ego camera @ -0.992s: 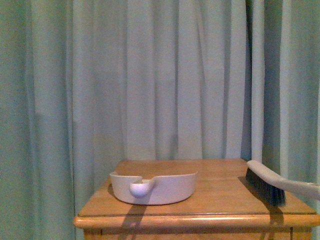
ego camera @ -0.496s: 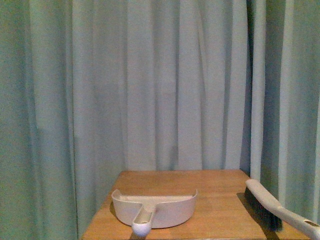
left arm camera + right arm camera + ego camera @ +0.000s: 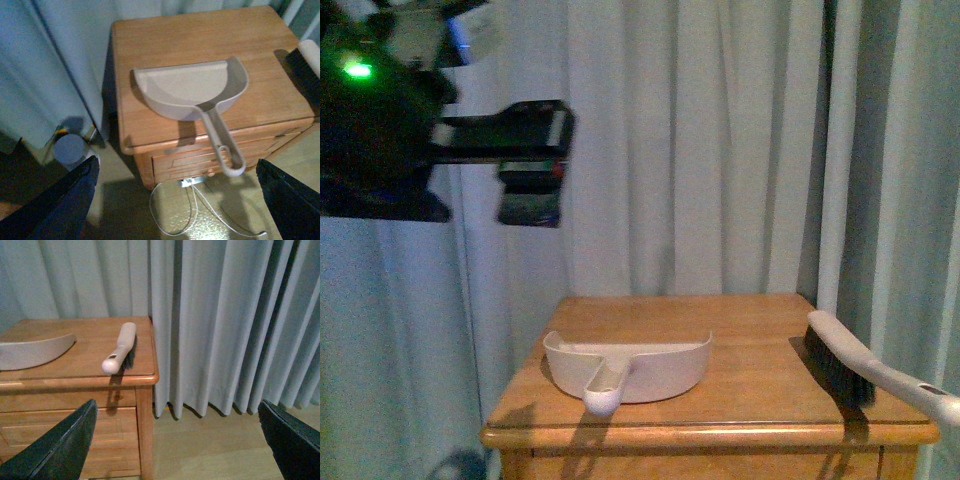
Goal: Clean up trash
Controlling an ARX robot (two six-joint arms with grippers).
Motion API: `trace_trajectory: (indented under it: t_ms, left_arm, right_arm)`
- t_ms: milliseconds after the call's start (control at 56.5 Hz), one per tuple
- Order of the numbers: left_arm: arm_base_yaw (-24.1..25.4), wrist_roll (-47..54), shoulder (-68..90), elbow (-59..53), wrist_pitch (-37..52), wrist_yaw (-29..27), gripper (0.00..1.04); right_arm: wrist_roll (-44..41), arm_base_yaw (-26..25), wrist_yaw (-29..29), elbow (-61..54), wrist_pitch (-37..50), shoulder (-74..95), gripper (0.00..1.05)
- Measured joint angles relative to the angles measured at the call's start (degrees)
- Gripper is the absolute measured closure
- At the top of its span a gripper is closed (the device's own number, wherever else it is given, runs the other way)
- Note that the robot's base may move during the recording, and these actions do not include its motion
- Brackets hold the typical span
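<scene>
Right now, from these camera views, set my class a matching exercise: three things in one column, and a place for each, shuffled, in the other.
Things
1. pinkish-beige plastic dustpan
2. white-handled hand brush with dark bristles
3. black left gripper

Places
A. raised in the air, up on the left
B. lying along the wooden table's right side
C. left of the table's middle, handle over the front edge

Pairs: 1-C, 2-B, 3-A

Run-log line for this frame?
left gripper open, aloft | right gripper open | dustpan and brush on cabinet | trash not visible

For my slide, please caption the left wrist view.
Left gripper, open, facing a dustpan resting on a wooden cabinet.
</scene>
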Motion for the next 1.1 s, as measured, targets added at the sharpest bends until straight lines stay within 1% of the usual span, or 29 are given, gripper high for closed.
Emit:
trace_trajectory:
  t_ms: [124, 213, 337, 531, 779, 903, 1098]
  left_arm:
    - [-3.9, -2.3, 9.2, 8.0, -1.0, -3.1, 0.08]
    - [-4.9, -3.3, 13.8, 11.1, -2.0, -5.9, 0.08]
    - [-4.6, -5.3, 18.7, 13.6, -2.5, -9.1, 0.08]
    - [-4.1, -8.4, 23.6, 14.2, -2.9, -10.4, 0.08]
    - [-5.9, -11.8, 27.8, 16.7, -4.1, -11.5, 0.08]
    - [-7.0, -12.0, 29.3, 16.7, -3.7, -11.8, 0.08]
    - [-7.0, -11.8, 31.8, 16.7, -2.4, -12.9, 0.08]
  right_arm:
    - [0.0, 0.0, 0.0, 0.0, 0.0, 0.0, 0.07]
    - [0.0, 0.0, 0.0, 0.0, 0.0, 0.0, 0.07]
    - [0.0, 0.0, 0.0, 0.0, 0.0, 0.0, 0.07]
    - [0.0, 0.0, 0.0, 0.0, 0.0, 0.0, 0.07]
    - [0.0, 0.0, 0.0, 0.0, 0.0, 0.0, 0.07]
    - [0.0, 0.0, 0.0, 0.0, 0.0, 0.0, 0.07]
    - [0.0, 0.0, 0.0, 0.0, 0.0, 0.0, 0.07]
